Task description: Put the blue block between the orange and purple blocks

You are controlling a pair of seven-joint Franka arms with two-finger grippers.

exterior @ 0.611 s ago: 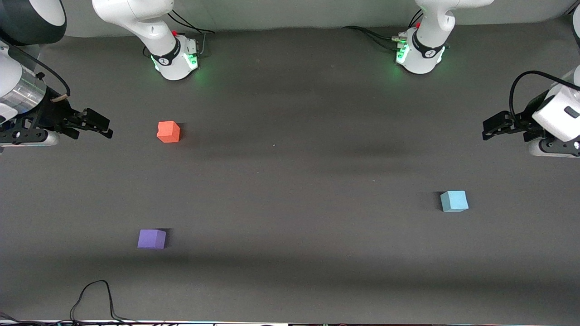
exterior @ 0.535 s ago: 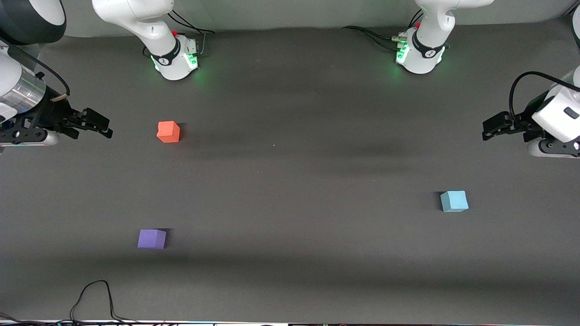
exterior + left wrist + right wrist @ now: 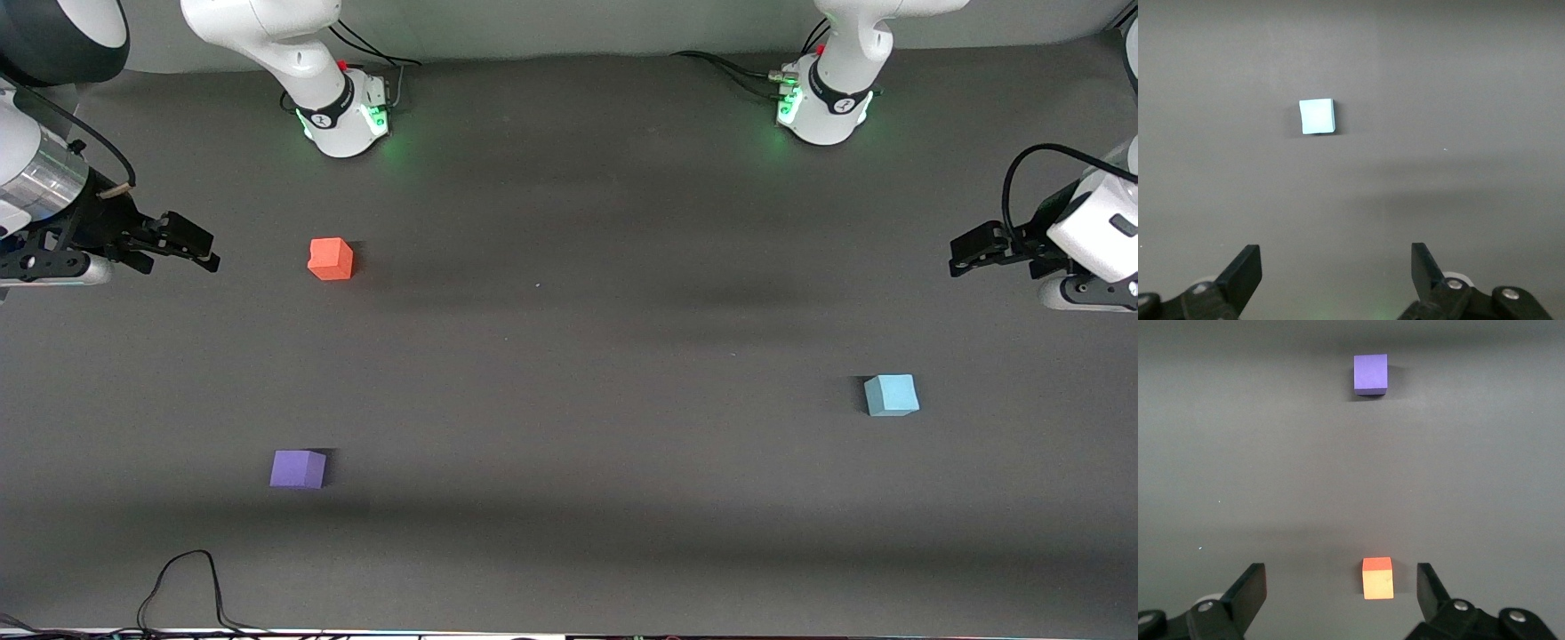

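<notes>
Blue block (image 3: 891, 395) sat on tabletop (image 3: 587, 373) toward left arm's end, well apart from orange block (image 3: 331, 259) and purple block (image 3: 298, 468). Left tool (image 3: 965, 251) and right tool (image 3: 197, 248) hung wide open, empty.

Two white arms (image 3: 267, 31), rounded glossy shells, black joint bands. Bases (image 3: 822, 102) glow green, small red button each, black cables (image 3: 720, 67) trailing. Right wrist has silver ring (image 3: 40, 182). Grippers black, angular fingers (image 3: 1245, 270), silver screws (image 3: 1461, 605).
</notes>
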